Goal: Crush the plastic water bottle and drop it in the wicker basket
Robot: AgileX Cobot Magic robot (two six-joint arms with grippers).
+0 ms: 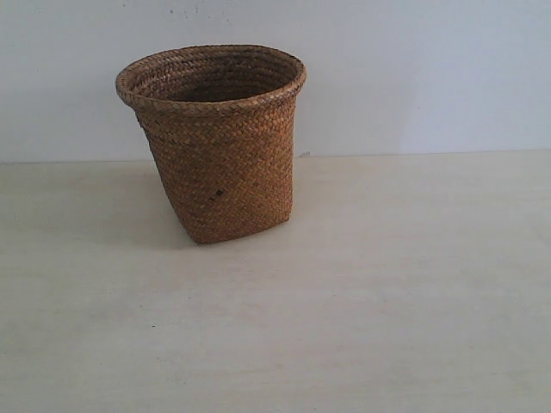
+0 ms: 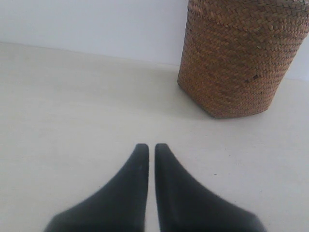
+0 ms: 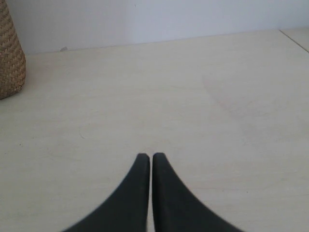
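Note:
The wicker basket (image 1: pixel 215 142) stands upright on the pale table, left of centre in the exterior view, brown and woven with a rolled round rim. The left wrist view shows its side (image 2: pixel 236 58) ahead of my left gripper (image 2: pixel 151 147), which is shut with nothing between its black fingers. A sliver of the basket (image 3: pixel 10 58) shows at the edge of the right wrist view, well away from my right gripper (image 3: pixel 150 156), also shut and empty. The plastic water bottle is out of view in every frame. Neither arm appears in the exterior view.
The pale wooden table (image 1: pixel 387 284) runs back to a plain white wall (image 1: pixel 413 69). A seam or table edge (image 3: pixel 294 41) shows at the far corner of the right wrist view.

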